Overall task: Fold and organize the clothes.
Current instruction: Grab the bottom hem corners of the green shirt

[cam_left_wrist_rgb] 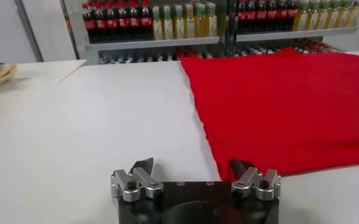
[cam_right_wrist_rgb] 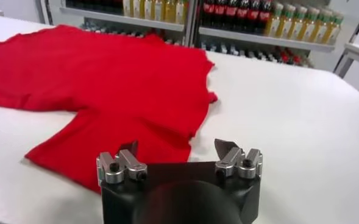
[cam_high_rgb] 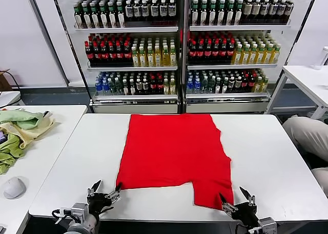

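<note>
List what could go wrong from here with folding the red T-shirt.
1. The red T-shirt lies partly folded already, with one sleeve flap hanging toward the near table edge; a pull there might drag it off.
2. The left hand and right hand sit at different spots along the near hem, both open; an uneven pinch could skew the fold.
3. The flat fabric may let a hand pinch both layers or miss altogether.
</note>
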### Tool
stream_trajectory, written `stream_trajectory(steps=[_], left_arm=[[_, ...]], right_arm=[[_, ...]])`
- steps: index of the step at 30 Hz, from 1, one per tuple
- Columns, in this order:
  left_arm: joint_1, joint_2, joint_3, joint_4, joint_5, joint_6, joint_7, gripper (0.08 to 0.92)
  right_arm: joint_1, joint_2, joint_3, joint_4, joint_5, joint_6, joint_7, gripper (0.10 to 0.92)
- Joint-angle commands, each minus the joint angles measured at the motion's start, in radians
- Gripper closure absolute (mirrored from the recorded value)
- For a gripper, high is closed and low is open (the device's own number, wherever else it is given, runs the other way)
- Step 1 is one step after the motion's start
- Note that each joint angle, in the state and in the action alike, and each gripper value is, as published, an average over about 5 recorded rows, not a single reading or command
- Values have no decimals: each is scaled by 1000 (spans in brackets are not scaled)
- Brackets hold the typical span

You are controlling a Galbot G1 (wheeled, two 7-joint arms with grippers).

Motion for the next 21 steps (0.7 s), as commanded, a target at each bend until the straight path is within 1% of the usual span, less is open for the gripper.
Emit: stream_trajectory(steps=[1,8,16,19,21], left_arm=[[6,-10,15,23,28,4,17,284],[21,-10,20,6,37,5,29,483],[13,-20,41,14,43,-1,43,718],[9,-15,31,12,46,-13,76,813],[18,-5,15,-8,46,-17,108,861]], right_arm=[[-7,7,-35,-17,48,-21,8,352],[-2,4,-38,-10,77,-20,11,551],[18,0,-32,-13,86,-13,15,767],[30,-15,-12,-4,116,-9,4,852],[29,-30,14,19,151,-13,-8,888]])
